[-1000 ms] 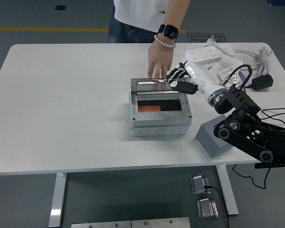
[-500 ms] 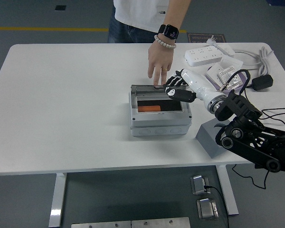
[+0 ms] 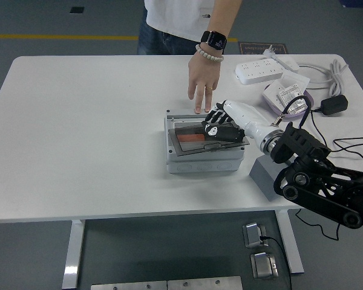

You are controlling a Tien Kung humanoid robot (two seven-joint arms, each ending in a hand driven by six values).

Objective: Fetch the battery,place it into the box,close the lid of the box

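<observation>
A grey box (image 3: 203,158) stands at the table's middle. Its clear lid (image 3: 193,145) is tilted nearly flat over the opening. An orange battery (image 3: 191,138) shows inside through the lid. My right hand (image 3: 219,127) lies on top of the lid's right part, fingers half curled and holding nothing. A person's hand (image 3: 202,84) rests its fingertips at the box's far edge by the lid's hinge. My left arm is out of view.
A grey block (image 3: 267,175) lies right of the box under my right arm. White power strips (image 3: 261,69), a small device (image 3: 288,95), a black adapter (image 3: 334,104) and cables (image 3: 351,145) lie at the back right.
The lid has swung down from upright to nearly flat over the box. My right hand moved forward and down with it. The person's hand stayed about where it was.
</observation>
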